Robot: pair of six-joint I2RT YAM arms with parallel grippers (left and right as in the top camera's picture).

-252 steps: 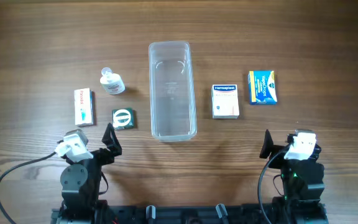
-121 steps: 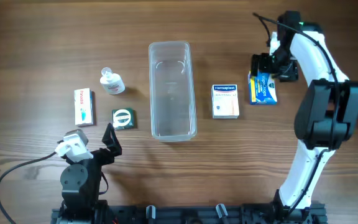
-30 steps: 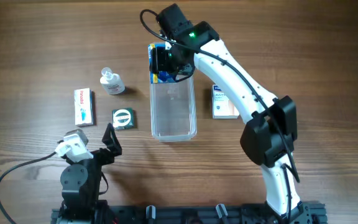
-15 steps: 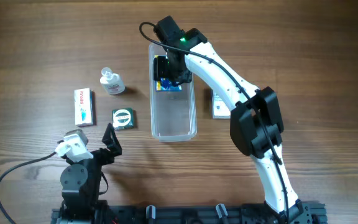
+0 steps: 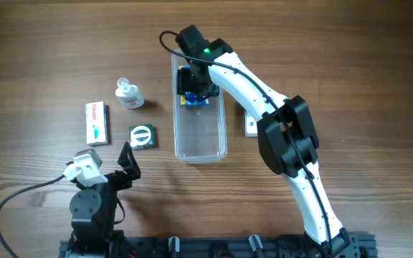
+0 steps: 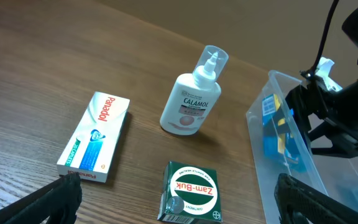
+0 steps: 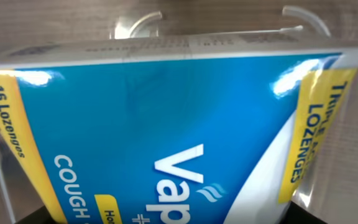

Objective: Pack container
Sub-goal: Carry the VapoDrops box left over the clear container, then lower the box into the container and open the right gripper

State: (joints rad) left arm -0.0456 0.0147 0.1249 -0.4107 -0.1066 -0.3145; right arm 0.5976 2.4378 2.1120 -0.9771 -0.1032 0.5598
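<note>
container: clear plastic tub (image 5: 199, 156), mid-bench, open side up, long axis running away from the arm bases.
bench: wood-grain top (image 5: 350, 86); everything below sits on it.
right arm: we see it stretched from its base on the near right, diagonally over to the far end of the container.
right end effector: (image 5: 194, 89) down inside the far end of the container, jaws closed tight on the lozenge box.
lozenge box: (image 7: 166, 137) blue with yellow bands, inside the container walls at the far end. Its printed face fills the right wrist view. From the left wrist view it shows through the clear wall. We cannot tell whether it touches the container floor.
left end effector: (image 5: 107, 163) parked by its base at the near left, jaws as wide apart as they go, holding nothing, clear of all items.
bottle: (image 6: 190, 99) white, clear cap, left of the container near its far half, not touching it.
tablet box: (image 6: 95, 137) white, red and blue print, lying flat, furthest left of the group.
green box: (image 6: 190, 190) small, round white logo on top, between the tablet box and the container, near the container's near end, apart from both.
white box: (image 5: 250, 122) right of the container, mostly hidden under the right arm; we only see an edge.
</note>
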